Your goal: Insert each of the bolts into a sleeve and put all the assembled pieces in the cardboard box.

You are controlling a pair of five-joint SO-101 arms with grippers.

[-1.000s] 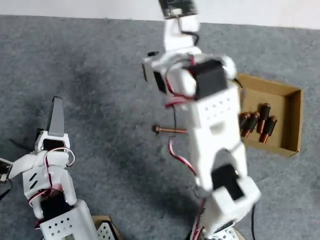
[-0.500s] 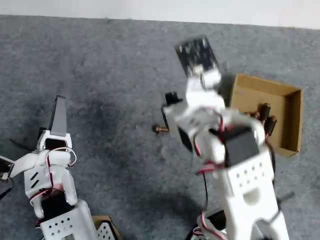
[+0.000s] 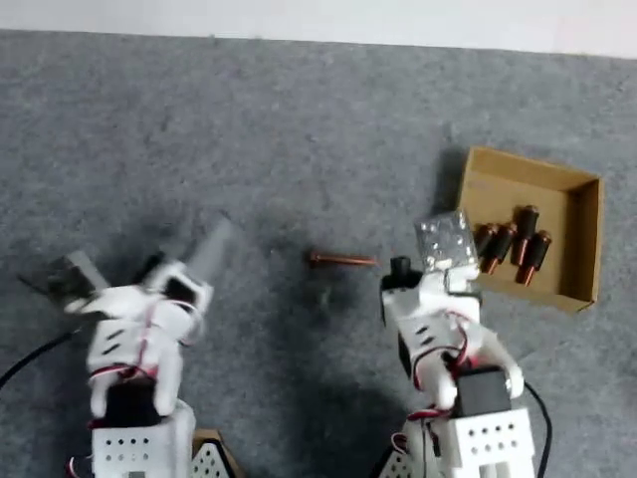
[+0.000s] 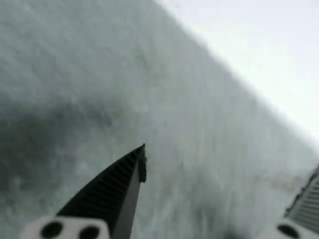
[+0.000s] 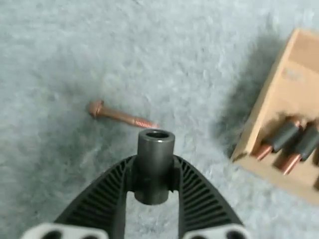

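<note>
High view overhead, wrist views close, right shares bolt (image 3: 341,260)

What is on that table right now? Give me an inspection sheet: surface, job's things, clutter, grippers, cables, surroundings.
Surface: grey carpet-like mat.
Job's things: one bolt lies loose on the mat between the arms; a sleeve stands upright in the right gripper, open end up; the cardboard box sits beside the right arm and holds several assembled pieces.
Clutter: nothing seen.
Grippers: right gripper shut on the sleeve; left gripper open, holding nothing, over the mat.
Cables: red and white wires loop along both arms; black cables trail beside them.
Surroundings: pale strip beyond the mat's far edge.
</note>
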